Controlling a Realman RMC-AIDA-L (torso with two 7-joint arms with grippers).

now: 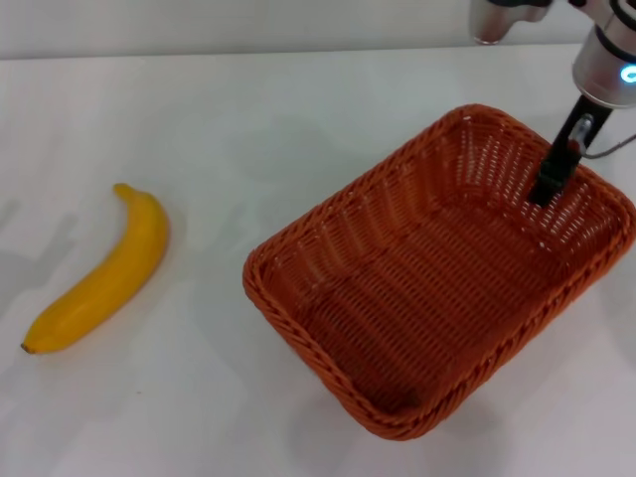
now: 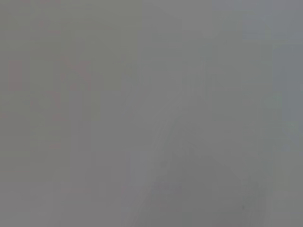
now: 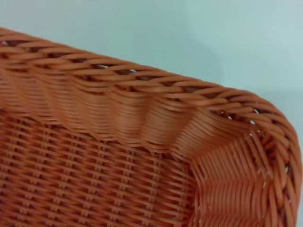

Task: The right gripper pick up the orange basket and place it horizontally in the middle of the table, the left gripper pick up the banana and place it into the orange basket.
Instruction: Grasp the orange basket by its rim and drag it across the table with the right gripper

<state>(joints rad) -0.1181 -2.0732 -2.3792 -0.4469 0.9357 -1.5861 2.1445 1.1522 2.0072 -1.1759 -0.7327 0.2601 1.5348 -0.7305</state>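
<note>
The orange basket lies at an angle on the right half of the white table, with nothing in it. My right gripper reaches down from the top right, under its blue ring light, to the basket's far right wall, just inside the rim. The right wrist view is filled by a rounded corner of the orange basket and its braided rim, with table beyond. The banana lies on the table at the left, well apart from the basket, dark tip toward the front. My left gripper is out of view; the left wrist view is plain grey.
Part of a silver-grey arm shows at the top edge behind the basket. White tabletop stretches between the banana and the basket.
</note>
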